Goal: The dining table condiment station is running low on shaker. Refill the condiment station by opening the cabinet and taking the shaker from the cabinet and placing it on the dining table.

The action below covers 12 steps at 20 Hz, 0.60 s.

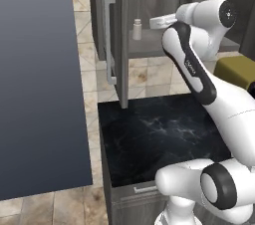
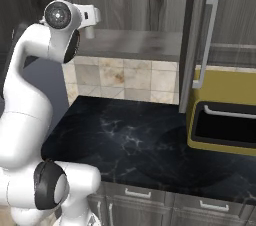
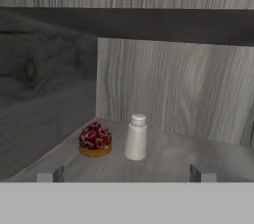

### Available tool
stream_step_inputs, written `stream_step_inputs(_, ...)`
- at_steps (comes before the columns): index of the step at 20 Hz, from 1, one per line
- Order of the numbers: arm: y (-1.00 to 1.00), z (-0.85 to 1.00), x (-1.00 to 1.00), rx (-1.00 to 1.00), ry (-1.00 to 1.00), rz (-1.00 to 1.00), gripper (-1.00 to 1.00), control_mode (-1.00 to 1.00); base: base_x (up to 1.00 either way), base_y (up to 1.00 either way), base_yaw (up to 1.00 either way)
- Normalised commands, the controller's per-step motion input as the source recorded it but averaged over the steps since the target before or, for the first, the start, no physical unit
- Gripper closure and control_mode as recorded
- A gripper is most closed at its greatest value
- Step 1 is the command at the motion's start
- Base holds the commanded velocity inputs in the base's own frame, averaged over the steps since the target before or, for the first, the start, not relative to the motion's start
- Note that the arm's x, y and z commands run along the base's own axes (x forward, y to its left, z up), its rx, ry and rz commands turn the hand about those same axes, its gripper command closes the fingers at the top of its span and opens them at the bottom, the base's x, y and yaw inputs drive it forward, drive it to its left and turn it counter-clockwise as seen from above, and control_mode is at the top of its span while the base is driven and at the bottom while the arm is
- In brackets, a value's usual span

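The shaker (image 3: pixel 136 137) is a small pale cylinder with a narrower cap, standing upright on the shelf inside the open cabinet (image 3: pixel 168 84). From the left base view, the shaker (image 1: pixel 137 29) sits just left of my gripper (image 1: pixel 152 21), a short gap apart. In the hand view my gripper (image 3: pixel 127 173) is open, its fingertips (image 3: pixel 51 173) wide on either side, with the shaker ahead between them and untouched. The cabinet door (image 1: pixel 115 40) stands swung open with its long silver handle (image 1: pixel 109 40). The dining table is in view at the left.
A small red berry tart (image 3: pixel 95 140) sits close beside the shaker. Under the cabinet runs a black marble counter (image 1: pixel 154 134). A yellow appliance (image 2: pixel 225 120) stands at its right. A large dark tabletop (image 1: pixel 35 79) fills the left. The other open door (image 2: pixel 192 40) is at the right.
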Motion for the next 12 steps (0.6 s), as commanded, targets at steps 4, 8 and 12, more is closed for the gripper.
stream_step_inputs(4,-0.01,0.0,0.23,0.0,0.0,0.06,-1.0,-1.0,0.0,0.0,0.0)
stream_step_inputs(8,-0.02,0.0,0.26,0.0,0.0,0.04,-1.0,-1.0,0.0,0.0,0.0)
stream_step_inputs(12,-0.01,0.0,0.29,0.0,0.0,0.03,-1.0,-1.0,0.0,0.0,0.0)
